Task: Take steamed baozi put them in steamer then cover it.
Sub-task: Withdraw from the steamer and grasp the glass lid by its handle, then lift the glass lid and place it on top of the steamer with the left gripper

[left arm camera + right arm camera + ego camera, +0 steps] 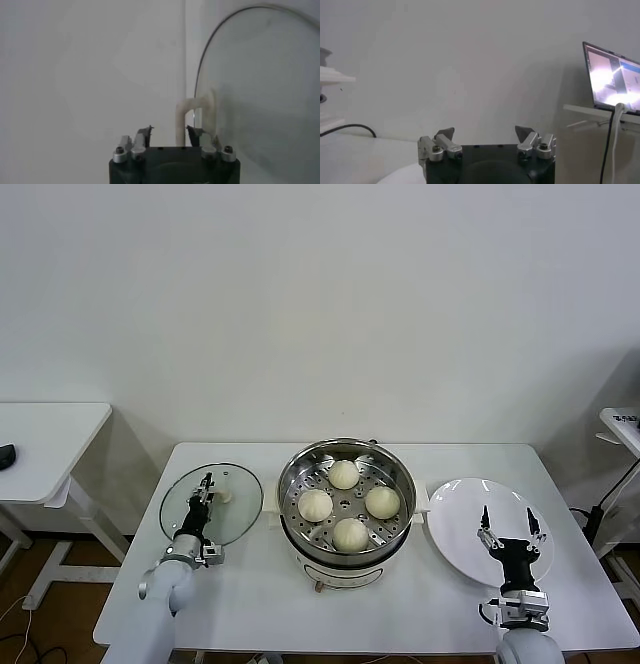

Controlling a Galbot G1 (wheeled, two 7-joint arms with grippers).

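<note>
The left gripper (pixel 206 488) has its fingers either side of the cover (pixel 238 506) handle (pixel 192 116) on the table (pixel 250 594); a firm pinch I cannot tell. The right gripper (pixel 508 524) hangs spread over the plate (pixel 455 509). Four baozi (pixel 344 474) sit in the steamer (pixel 292 484). No readable writing.

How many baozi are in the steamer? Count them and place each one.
4, all on the perforated tray of the steamer: one baozi at the back, one on the robot's left, one on its right, one at the front. None looks hidden.

Left gripper (pixel 207 487) half-closed, right gripper (pixel 509 524) spread
</note>
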